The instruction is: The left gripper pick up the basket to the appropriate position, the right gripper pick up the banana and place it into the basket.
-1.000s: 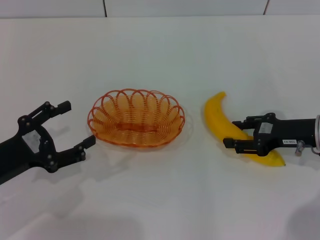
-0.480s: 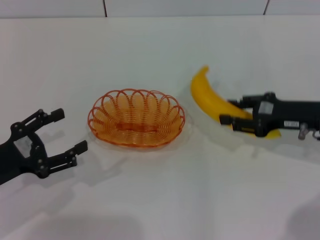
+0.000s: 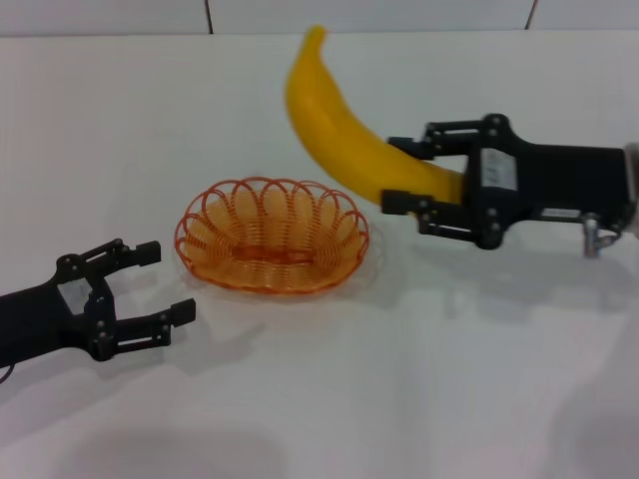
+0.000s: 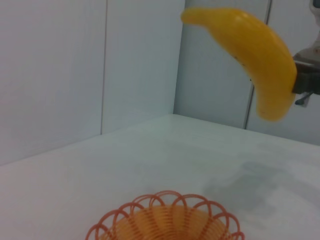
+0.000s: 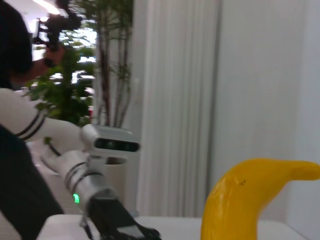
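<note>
The orange wire basket sits on the white table, left of centre; its far rim shows in the left wrist view. My left gripper is open and empty, low over the table just left of the basket, not touching it. My right gripper is shut on the yellow banana and holds it in the air, above and right of the basket, its free end pointing up and away. The banana also shows in the left wrist view and the right wrist view.
The white table spreads around the basket. A white wall runs along its far edge. In the right wrist view my left arm shows, with plants behind it.
My right gripper has lifted the banana off the table and carried it up and left toward the basket. My left gripper has moved slightly lower beside the basket's left side.
</note>
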{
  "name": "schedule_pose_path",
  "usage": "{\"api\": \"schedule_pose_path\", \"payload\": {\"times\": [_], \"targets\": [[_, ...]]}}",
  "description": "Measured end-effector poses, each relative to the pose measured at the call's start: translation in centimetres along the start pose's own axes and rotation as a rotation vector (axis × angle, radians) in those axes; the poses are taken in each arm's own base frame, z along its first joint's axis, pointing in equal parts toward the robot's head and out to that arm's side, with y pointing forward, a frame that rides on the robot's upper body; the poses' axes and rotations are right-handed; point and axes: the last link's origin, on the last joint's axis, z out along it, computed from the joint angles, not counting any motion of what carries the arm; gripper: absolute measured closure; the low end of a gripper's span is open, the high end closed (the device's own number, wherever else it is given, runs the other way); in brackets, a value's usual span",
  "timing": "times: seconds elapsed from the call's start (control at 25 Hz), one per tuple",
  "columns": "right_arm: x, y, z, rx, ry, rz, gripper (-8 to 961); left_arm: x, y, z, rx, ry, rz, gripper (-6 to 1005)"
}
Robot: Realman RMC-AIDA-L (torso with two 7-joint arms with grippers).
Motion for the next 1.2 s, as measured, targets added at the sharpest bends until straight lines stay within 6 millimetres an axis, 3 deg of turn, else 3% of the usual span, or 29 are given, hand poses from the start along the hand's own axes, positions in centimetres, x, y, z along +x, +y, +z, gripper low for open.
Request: {"api": "schedule_pose_path", "payload": {"times": [0.32,0.6,0.76,0.96,1.2], "targets": [[1.8,-1.6,8.4,-0.075,0.142,-0.037,476,0.5,-0.1,0.8,-0.016,0.009,0.012,91],[4.1,-1.3,9.6,-0.064,0.276,-0.016,472,1.0,-0.3,1.3,-0.026,0.016,0.018,91],[4.1,-1.2,9.7,-0.054,0.273,-0.003,469,1.0,-0.2,1.4,-0.028,0.017,0.017,91],[3.0,-1.5,7.9,-0.055,0.212,0.025,433,0.8,-0.1,1.0,-0.021,0.021,0.014,91],[3.4,-0.2,0.2,0.066,0.182,0.092,239,0.8,0.0,0.2,-0.015,0.036,0.034,91]]}}
